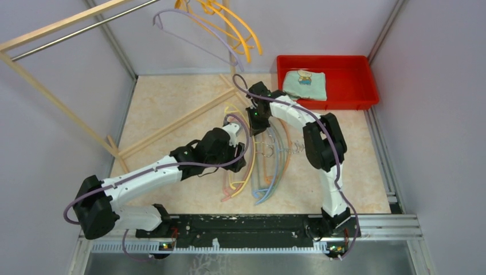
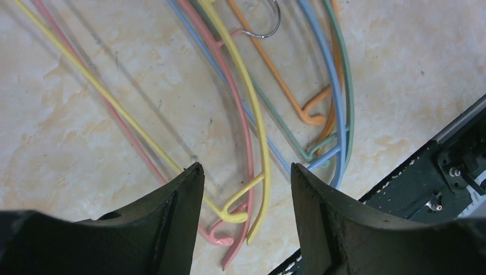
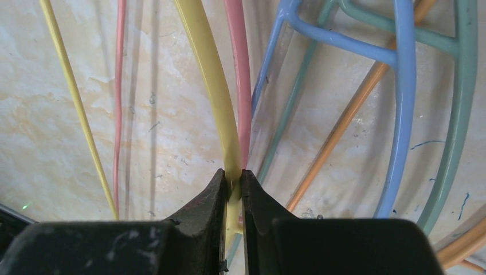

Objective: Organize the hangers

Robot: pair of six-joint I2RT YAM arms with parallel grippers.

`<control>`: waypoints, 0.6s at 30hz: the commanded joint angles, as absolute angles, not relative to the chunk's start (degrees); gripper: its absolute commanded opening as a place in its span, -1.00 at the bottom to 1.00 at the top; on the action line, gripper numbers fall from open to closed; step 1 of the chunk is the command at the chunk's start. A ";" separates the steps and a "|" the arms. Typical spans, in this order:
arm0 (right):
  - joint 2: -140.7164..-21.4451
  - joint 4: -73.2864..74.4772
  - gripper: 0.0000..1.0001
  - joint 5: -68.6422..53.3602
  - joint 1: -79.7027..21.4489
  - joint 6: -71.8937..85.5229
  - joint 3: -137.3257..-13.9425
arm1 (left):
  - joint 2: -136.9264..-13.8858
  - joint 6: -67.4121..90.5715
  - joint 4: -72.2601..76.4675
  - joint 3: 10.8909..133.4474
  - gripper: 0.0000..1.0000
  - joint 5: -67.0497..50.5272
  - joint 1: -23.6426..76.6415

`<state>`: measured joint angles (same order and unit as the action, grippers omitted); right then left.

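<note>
Pressure sat on one strand: my right gripper (image 3: 232, 176) was pinching the thin arm of a yellow hanger (image 3: 207, 74) lying on the table (image 3: 166, 86), touching a pink hanger (image 3: 238, 57), with blue, green and orange ones just beside. My left gripper (image 2: 246, 172) hung spread over the looped ends of the yellow and pink ones, holding nothing. I judged the plastic light, springy and slick, apt to swivel in so narrow a pinch; a hold nearer its middle would steady it.

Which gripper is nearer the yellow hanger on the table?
Right. The right gripper is shut on the yellow hanger; the left gripper hovers open over one end of it.
</note>
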<state>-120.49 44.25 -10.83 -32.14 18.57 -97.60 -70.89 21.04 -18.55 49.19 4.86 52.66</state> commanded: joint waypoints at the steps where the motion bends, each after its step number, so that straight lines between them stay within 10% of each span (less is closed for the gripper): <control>1: -115.34 44.45 -0.80 -12.78 -32.32 20.03 -102.61 | -73.65 20.05 -15.68 53.26 0.26 4.74 54.27; 18: -110.93 47.68 -0.82 -17.71 -31.03 22.94 -106.98 | -76.07 24.70 -16.49 48.48 0.29 18.69 59.39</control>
<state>-115.96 47.81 -15.62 -31.57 22.15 -104.18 -77.87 22.44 -15.75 49.91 12.21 58.48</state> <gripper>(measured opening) 0.111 0.641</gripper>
